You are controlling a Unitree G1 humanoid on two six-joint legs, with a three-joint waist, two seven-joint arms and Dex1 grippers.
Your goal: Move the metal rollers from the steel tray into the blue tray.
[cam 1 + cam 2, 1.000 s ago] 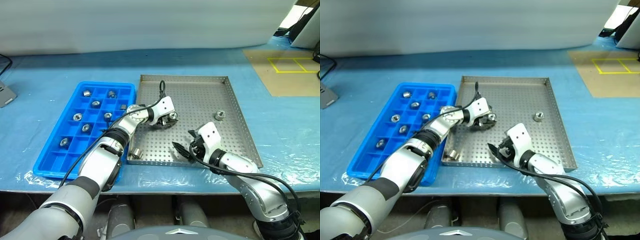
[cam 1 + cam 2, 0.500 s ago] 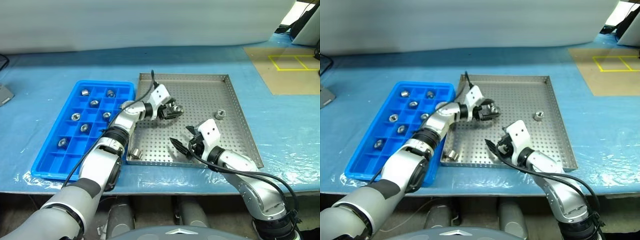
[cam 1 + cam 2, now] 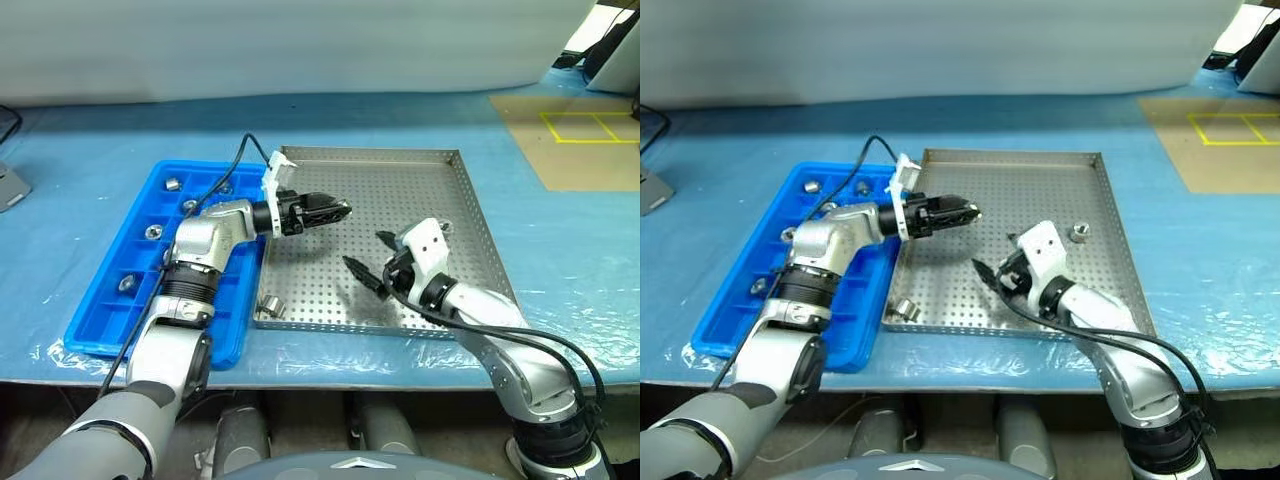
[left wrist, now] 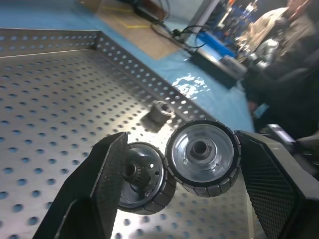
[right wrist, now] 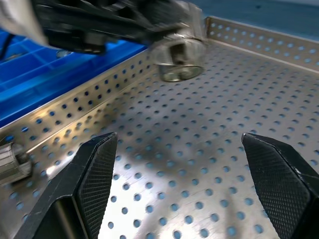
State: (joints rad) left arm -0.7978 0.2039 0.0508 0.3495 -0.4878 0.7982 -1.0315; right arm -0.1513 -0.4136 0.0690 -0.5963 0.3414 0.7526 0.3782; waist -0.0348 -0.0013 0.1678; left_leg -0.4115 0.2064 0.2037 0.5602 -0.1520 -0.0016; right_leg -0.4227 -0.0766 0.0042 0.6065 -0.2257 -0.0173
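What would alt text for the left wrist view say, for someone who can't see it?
Two black fingers of the left pincer grip two metal rollers side by side, above the perforated floor of the steel tray. Another roller lies near the tray's rim.

No readable text or labels anywhere.

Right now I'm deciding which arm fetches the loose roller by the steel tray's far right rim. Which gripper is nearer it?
Right. The right gripper hovers open to the left of that roller; the left gripper, holding two rollers, is farther across the steel tray.
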